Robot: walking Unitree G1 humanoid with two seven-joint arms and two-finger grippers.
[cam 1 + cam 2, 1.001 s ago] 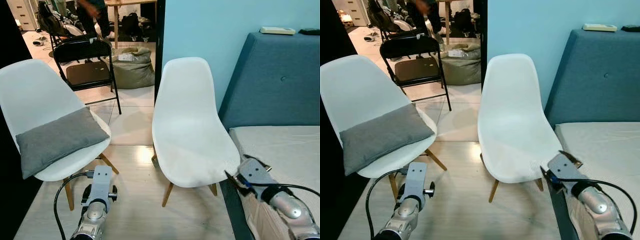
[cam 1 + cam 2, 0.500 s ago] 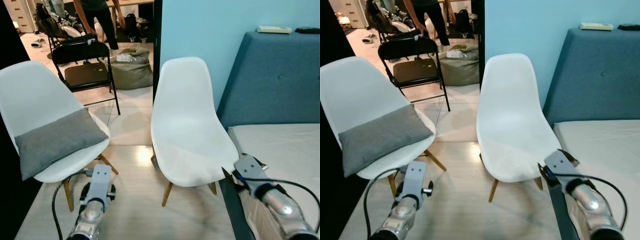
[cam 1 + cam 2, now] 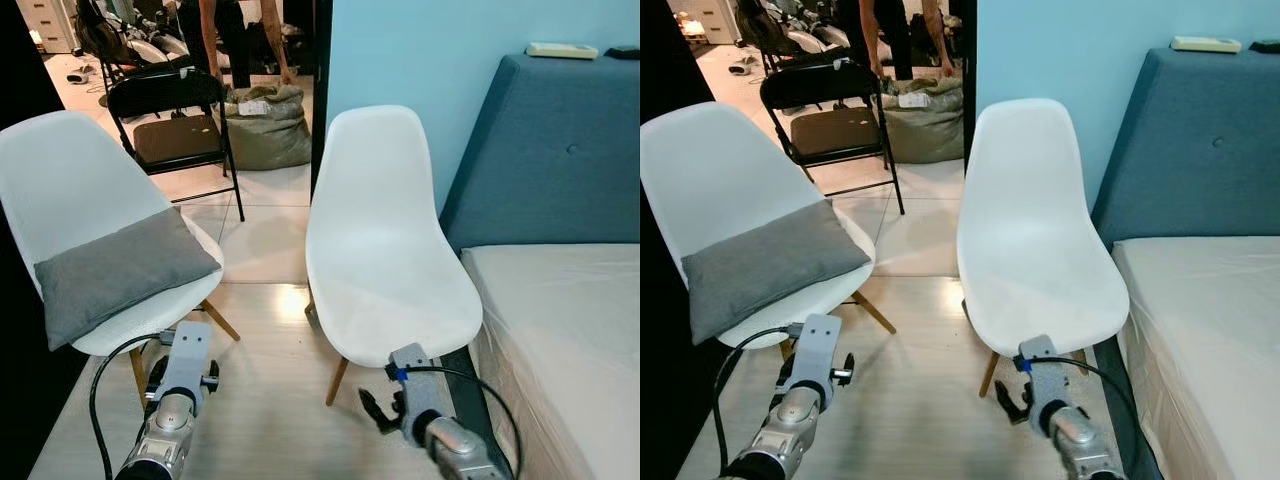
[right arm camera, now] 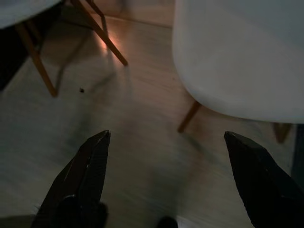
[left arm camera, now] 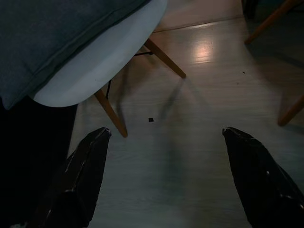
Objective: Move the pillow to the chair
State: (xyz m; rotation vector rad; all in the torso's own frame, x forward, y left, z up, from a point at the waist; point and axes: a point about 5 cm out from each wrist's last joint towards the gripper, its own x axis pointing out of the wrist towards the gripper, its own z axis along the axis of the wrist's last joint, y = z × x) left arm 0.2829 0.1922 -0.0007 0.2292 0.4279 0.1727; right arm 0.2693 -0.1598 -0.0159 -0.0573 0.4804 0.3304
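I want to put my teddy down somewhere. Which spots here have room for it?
The right white chair has a bare seat, between the pillow's chair and the bed. The mattress top by the blue headboard is bare too. The wooden floor between the chairs is free. The left white chair is crowded: the grey pillow covers its seat.

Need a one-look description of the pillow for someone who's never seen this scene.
Start at the blue bed headboard and look past the bare white chair beside it to the second white chair, on the robot's left. The pillow lies on its seat: flat, grey, rectangular, the sole cushion on either chair.
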